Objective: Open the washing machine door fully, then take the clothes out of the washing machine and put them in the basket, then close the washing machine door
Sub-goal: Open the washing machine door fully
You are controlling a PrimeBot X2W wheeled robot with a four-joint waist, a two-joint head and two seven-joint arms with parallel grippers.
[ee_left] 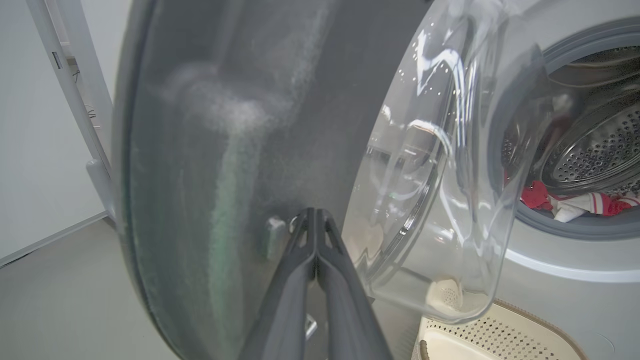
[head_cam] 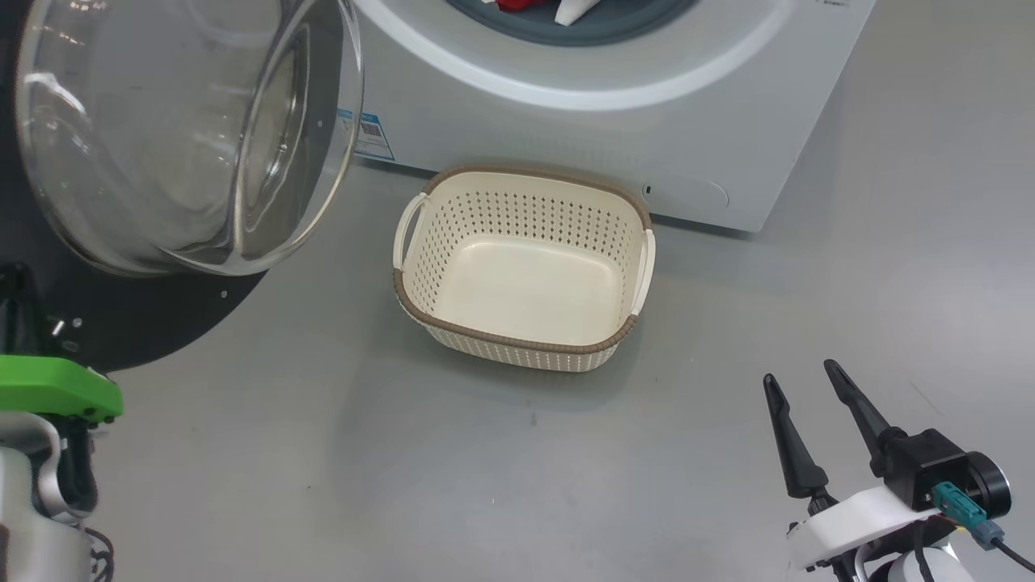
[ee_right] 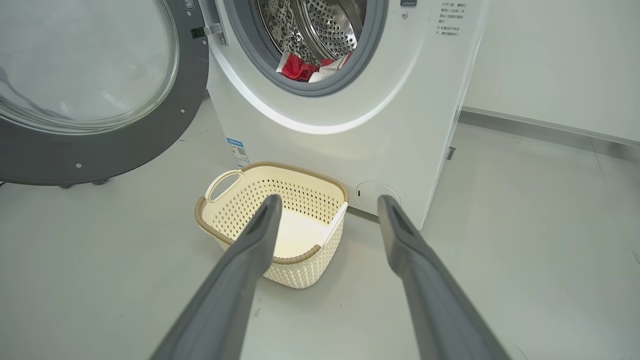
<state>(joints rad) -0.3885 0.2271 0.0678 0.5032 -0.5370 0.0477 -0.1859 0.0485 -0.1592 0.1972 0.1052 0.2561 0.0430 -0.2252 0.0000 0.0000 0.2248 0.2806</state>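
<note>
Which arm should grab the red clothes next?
Right. The right tool is open, free, and points toward the clothes in the washing machine; the left tool is shut, close up at the door.

Head view is looking steeply down on the basket (head_cam: 525, 218); left wrist view is sitting close against the washing machine door (ee_left: 225, 150); right wrist view, farther back, is sharing both.

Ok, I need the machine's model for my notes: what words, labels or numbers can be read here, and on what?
Nothing reads clearly enough to quote.
The blue label sticker, low on the washing machine front: print and a code square, too small to read.
The printed lines, upper right of that front: too small and blurred.
The basket: no text.
</note>
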